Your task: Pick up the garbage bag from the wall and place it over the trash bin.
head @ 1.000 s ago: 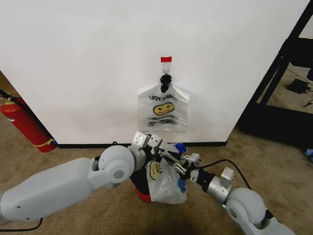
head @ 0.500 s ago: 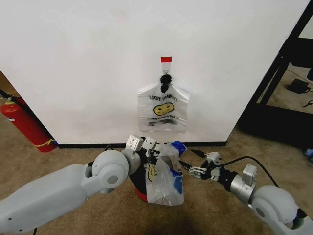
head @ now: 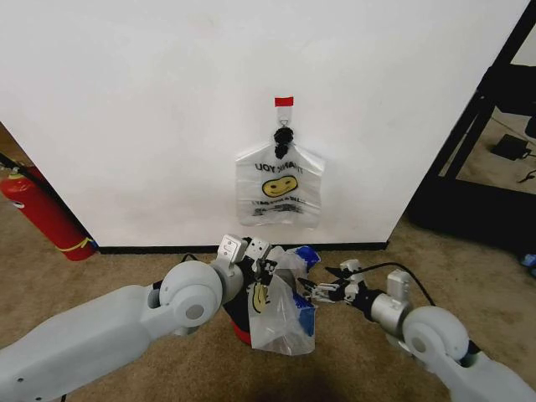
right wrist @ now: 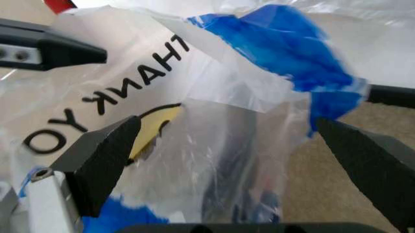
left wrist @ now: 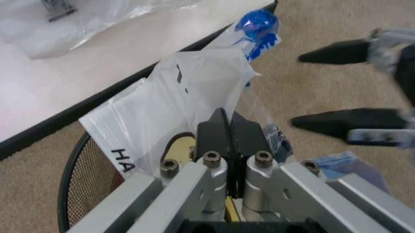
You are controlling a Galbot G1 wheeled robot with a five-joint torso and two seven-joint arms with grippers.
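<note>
- My left fingers point(left wrist: 228, 127) are pinched shut on the garbage bag point(head: 280, 310), gripping a fold of its clear film near the top
- Bag hangs from that pinch, draped down the front of the trash bin point(head: 241, 311), smiley face toward the bin; in the left wrist view the bin's black mesh rim point(left wrist: 83, 179) sits just beside the bag
- My right fingers point(head: 316, 291) are spread wide, tips at the bag's blue-marked edge, gripping nothing
- A like bag point(head: 279, 186) hangs on the wall above
- Red fire extinguisher point(head: 43, 213) well off to the left
</note>
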